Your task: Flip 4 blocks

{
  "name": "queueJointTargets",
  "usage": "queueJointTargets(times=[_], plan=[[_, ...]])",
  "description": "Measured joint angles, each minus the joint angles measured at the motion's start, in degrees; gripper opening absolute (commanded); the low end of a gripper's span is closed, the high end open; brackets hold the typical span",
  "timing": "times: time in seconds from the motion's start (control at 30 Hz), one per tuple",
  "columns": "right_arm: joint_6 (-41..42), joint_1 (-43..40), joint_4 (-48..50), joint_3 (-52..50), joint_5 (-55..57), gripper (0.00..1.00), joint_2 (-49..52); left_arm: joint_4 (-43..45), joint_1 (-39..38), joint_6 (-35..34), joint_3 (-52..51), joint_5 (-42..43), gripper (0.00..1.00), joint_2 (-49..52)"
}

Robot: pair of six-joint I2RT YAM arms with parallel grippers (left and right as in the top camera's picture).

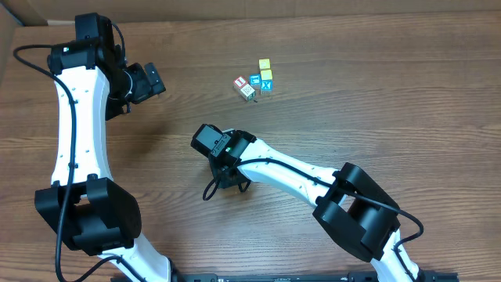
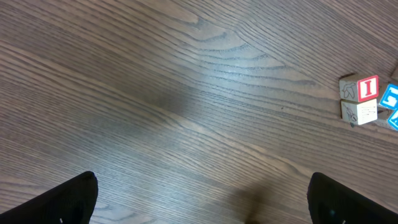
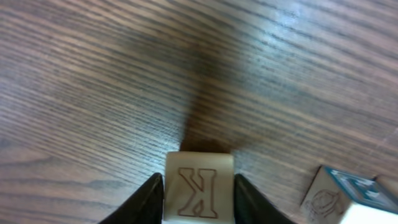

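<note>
left end effector (image 2: 202,208) gapes wide over bare tabletop (image 2: 186,93), well apart from the red block (image 2: 367,87). right end effector (image 3: 199,199) closely flanks the cream k block (image 3: 199,190) on the tabletop; cannot tell whether it grips.

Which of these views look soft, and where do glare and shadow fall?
Right wrist: the K block inside the right pincer looks soft, a dark shadow streaking beyond it. Left wrist: pale sheen across the table, red-faced block sharp. Overhead: evenly lit, shadows faint.
</note>
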Motion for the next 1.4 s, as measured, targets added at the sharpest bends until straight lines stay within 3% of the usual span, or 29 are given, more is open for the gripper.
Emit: queueJointTargets(times=[0.2,0.5,0.6,0.63,0.73,0.77,1.1,1.4], plan=[[0.0,-0.1,0.1,0.0,1.2,0.65,0.0,0.0,0.0,0.0,0.0,0.0,1.00,0.0],[-2.2,-0.5,-2.3,6.1,0.1,0.68,0.0,0.0,0.0,0.0,0.0,0.0,1.00,0.0],[-2.9,-0.5,-1.5,8.3,-0.3,0.54,0.0,0.0,0.0,0.0,0.0,0.0,1.00,0.0],[-3.3,-0.5,-1.3,8.5,-0.5,0.46,0.0,0.0,0.0,0.0,0.0,0.0,1.00,0.0],[-3.5,-0.3,-1.5,8.5,-1.8,0.06,0.0,0.0,0.0,0.0,0.0,0.0,1.00,0.0],[-3.5,-0.3,-1.5,8.4,-2.1,0.04,0.0,0.0,0.0,0.0,0.0,0.0,1.00,0.0],[-3.1,4.7,4.5,2.8,-1.8,0.04,0.0,0.0,0.0,0.0,0.0,0.0,1.00,0.0],[-3.1,5.6,3.5,0.2,2.0,0.04,0.0,0.0,0.0,0.0,0.0,0.0,1.00,0.0]])
